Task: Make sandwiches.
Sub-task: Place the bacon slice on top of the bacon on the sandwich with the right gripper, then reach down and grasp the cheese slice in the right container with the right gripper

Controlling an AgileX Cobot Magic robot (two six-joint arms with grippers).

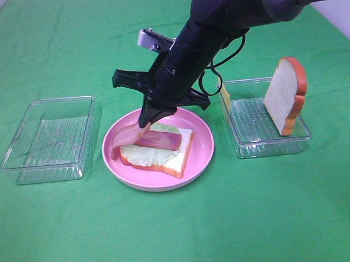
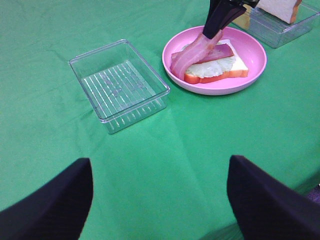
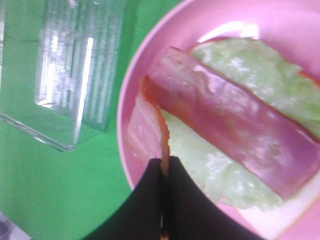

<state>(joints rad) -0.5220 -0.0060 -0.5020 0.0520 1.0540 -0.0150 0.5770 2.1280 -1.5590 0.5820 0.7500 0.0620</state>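
Observation:
The sandwich on the pink plate (image 1: 202,146) is a bread slice (image 1: 177,160) topped with lettuce (image 1: 142,155) and one flat bacon strip (image 1: 160,140). My right gripper (image 1: 147,122) reaches across from the right and is shut on the end of a second bacon strip (image 1: 123,139). That strip droops over the sandwich's left side onto the plate. The right wrist view shows the fingertips (image 3: 150,172) pinching the strip (image 3: 148,119) beside the flat one (image 3: 235,122). My left gripper (image 2: 159,164) hovers open and empty over the cloth, away from the plate (image 2: 250,75).
A clear tray (image 1: 47,141) lies empty left of the plate. A second clear tray (image 1: 262,142) at the right holds an upright bread slice (image 1: 285,95), and a yellow cheese slice (image 1: 224,95) sits at its far-left corner. Green cloth covers the table.

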